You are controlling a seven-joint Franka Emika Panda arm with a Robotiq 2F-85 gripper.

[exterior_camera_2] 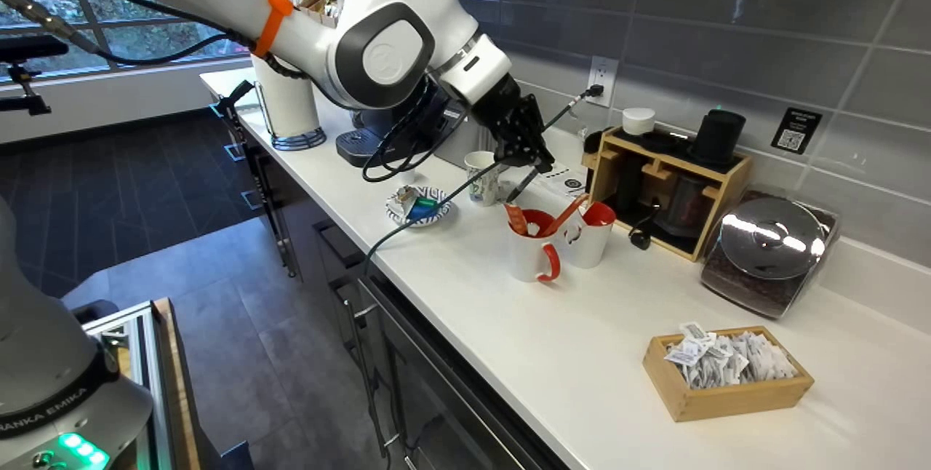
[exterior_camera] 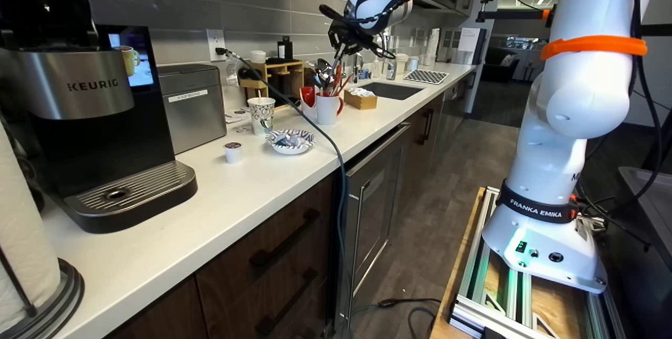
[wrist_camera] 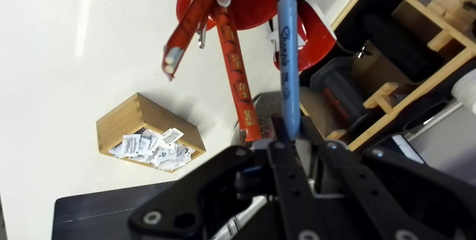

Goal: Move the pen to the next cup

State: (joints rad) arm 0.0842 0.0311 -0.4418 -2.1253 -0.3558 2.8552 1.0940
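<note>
In the wrist view we find the fingers (wrist_camera: 284, 173) drawn together on the light blue pen (wrist_camera: 292, 61), with no more than its thickness between them; they have it by the tail, so that the rest reaches out cap first, and we judge this hold suits lowering it from above with the fingers clear of any rim; the wrapped chopsticks (wrist_camera: 238, 73) lean out of the chopstick mug (wrist_camera: 256, 2) and take up part of its mouth, which may crowd the pen, while the neighbouring mug (wrist_camera: 316, 41) stands just beside it, so the transfer should be short; the wooden box (wrist_camera: 119, 123) of packets (wrist_camera: 163, 151) sits well apart, perhaps to leave elbow room; in an exterior view, over the tabletop (exterior_camera_2: 465, 266), the pen slants down from the fingers with its lower end outside both mouths, so we take it to be in neither; the mouth it is nearer is the chopstick mug's; it will probably want tipping closer to upright before it goes in; in an exterior view the fingers hang high above the mouths, presumably to clear the chopsticks, and the cable (exterior_camera: 336, 151) droops from the wall outlet (exterior_camera: 214, 42) and over the front edge, where a low sweep could snag it; a coffee pod (exterior_camera: 233, 153) sits near the coffee machine (exterior_camera: 100, 87), we guess ready for brewing
</note>
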